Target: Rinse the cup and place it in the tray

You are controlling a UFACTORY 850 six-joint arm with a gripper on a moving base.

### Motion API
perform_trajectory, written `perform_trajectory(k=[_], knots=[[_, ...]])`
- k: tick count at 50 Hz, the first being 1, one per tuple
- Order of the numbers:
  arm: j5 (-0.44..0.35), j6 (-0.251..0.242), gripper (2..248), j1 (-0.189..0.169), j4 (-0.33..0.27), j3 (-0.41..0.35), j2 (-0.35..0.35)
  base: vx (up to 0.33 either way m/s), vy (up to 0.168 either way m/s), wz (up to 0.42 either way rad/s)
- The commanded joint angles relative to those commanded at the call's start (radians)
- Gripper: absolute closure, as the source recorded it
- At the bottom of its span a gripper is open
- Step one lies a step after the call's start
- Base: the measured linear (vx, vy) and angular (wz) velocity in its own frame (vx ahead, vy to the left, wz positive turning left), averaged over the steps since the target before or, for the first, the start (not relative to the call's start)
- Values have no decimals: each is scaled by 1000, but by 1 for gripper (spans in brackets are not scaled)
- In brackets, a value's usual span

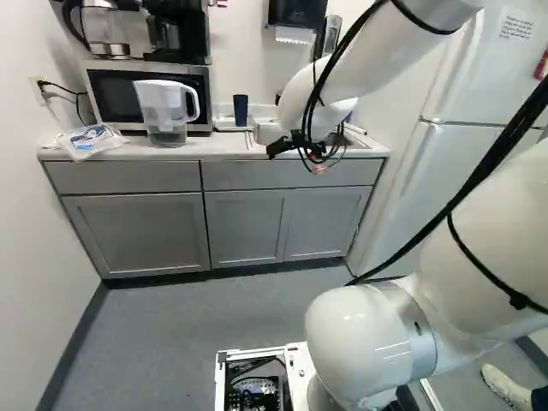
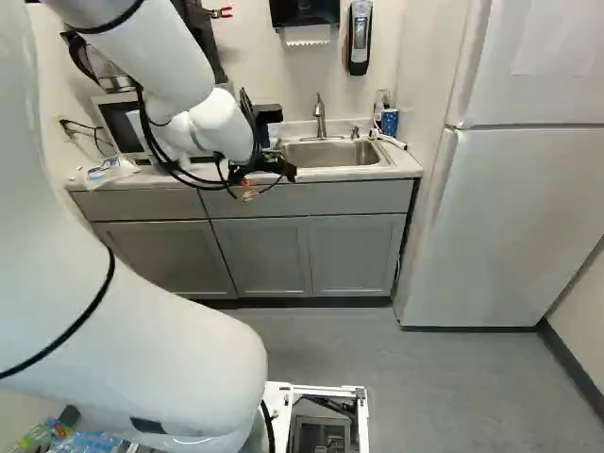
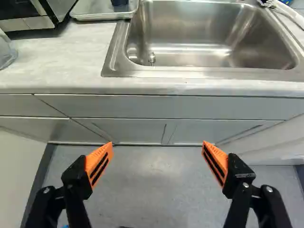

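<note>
1. While the end effector [image 2: 250, 179] points toward the counter [image 2: 406, 162], its two fingers stand wide apart, and there's nothing but air between those ribbed, wedge-shaped orange pads [image 3: 99, 164].
2. Here's the cup [image 1: 241, 110]: dark blue, smooth, gently tapered, upright on the tray [image 3: 102, 10] just beside the sink [image 3: 114, 59]. The tray is shallow, metallic and round-cornered.
3. Look at that sink, brushed steel with a deep, rounded basin throwing back soft streaks of light, set into a pale, faintly mottled counter. Flat grey cabinets [image 1: 137, 231] run below.
4. Over to the left base view, which gives the cup nearly whole; the wrist view catches only its lower part. The clear, white-handled pitcher [image 1: 167, 111] shows in full there too, in front of the boxy microwave [image 1: 150, 90], with a crinkled plastic bag [image 1: 88, 139] nearby.
5. And the right base view alone brings in the curved metal faucet [image 2: 321, 118] behind the basin, plus a patterned blue container [image 2: 390, 122] at the sink's far corner. Beside the cabinets rises the smooth white refrigerator [image 2: 510, 217].
</note>
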State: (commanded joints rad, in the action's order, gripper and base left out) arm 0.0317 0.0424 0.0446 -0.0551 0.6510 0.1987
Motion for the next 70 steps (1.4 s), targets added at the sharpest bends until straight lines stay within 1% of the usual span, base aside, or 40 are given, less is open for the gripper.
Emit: perform_trajectory(k=[12, 41, 56, 70], knots=[[-126, -6, 3, -6, 8, -79, 11, 0, 0, 0], [-458, -21, 3, -23, 28, -285, 41, 0, 0, 0], [-594, -28, 3, -29, 36, -370, 53, 0, 0, 0], [-699, -33, 3, -34, 43, -436, 62, 0, 0, 0]])
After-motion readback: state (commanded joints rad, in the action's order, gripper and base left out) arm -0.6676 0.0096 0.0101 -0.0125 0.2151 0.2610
